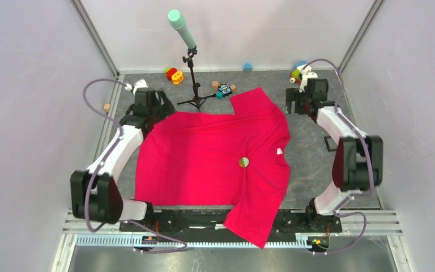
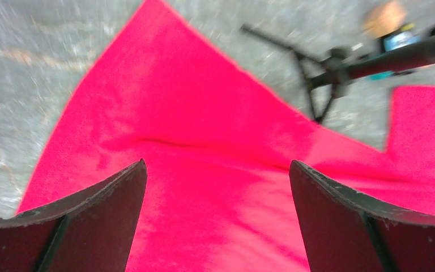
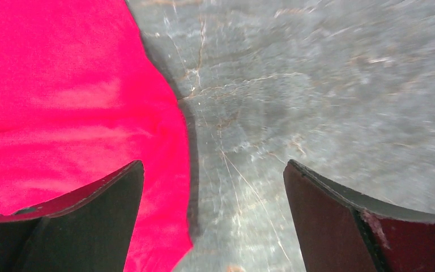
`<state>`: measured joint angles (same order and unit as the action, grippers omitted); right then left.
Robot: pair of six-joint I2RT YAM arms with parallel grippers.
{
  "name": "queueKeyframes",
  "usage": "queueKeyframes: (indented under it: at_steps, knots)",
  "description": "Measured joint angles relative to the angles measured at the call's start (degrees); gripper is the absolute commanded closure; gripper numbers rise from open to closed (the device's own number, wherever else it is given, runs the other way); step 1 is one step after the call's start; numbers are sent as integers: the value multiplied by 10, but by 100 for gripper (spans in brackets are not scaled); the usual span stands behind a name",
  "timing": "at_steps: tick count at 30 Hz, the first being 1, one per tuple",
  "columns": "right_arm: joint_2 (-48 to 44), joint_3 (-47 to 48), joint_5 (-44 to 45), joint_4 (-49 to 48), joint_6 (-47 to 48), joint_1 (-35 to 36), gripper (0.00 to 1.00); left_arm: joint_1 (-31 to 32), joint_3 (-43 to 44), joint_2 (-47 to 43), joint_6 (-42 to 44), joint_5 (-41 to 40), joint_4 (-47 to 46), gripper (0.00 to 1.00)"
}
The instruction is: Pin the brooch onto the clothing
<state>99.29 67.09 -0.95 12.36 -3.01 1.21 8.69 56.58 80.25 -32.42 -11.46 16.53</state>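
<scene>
Because the large bright red-pink fabric T-shirt [image 1: 204, 153] is spread flat across the mottled grey table top [image 1: 311, 164], filling the middle of the overhead view with its collar turned to the right, its chest offers a smooth, open face for pinning. The small round yellowish-green and dark brooch [image 1: 243, 162] sits on that chest, just right of the frame's centre and near the collar, where the little white neck label [image 1: 279, 151] shows. Whether its pin passes through the cloth or it only lies on top cannot be told; it is too small here.

Neither arm touches it. The left gripper [image 2: 216, 164] hangs over a corner of the shirt in the upper left of the overhead view. Its two dark fingers are spread wide with nothing between them, and its own camera shows red cloth and the shirt's edge below. The right gripper [image 3: 214, 163], in the upper right by the far sleeve, is likewise spread wide and empty. It straddles the line where the red edge meets bare table.

Both stand well apart from the brooch, which leaves the shirt unobstructed from above. Near the top of the frame, a mint-green telescope-like tube [image 1: 181, 27] on a black tripod and a scatter of small coloured toy blocks [image 1: 174, 74] stand off the cloth, beyond the shirt's far edge.
</scene>
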Motion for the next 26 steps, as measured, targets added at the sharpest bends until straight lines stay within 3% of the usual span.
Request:
queueKeyframes:
  at_steps: [8,12,15,20,26]
  knots:
    - [-338,-112,24,-50,2,0,2,0,86,-207,82,13,44,0]
    - [-530,-245,40,-158,10,0,2,0,63,-323,125,22,31,0]
    - [-622,-344,59,-223,14,0,2,0,3,-400,147,16,16,0]
    - [-683,-446,78,-252,17,0,2,0,-62,-422,158,9,29,0]
    - [-692,-454,90,-263,18,0,2,0,-72,-414,159,10,42,0]
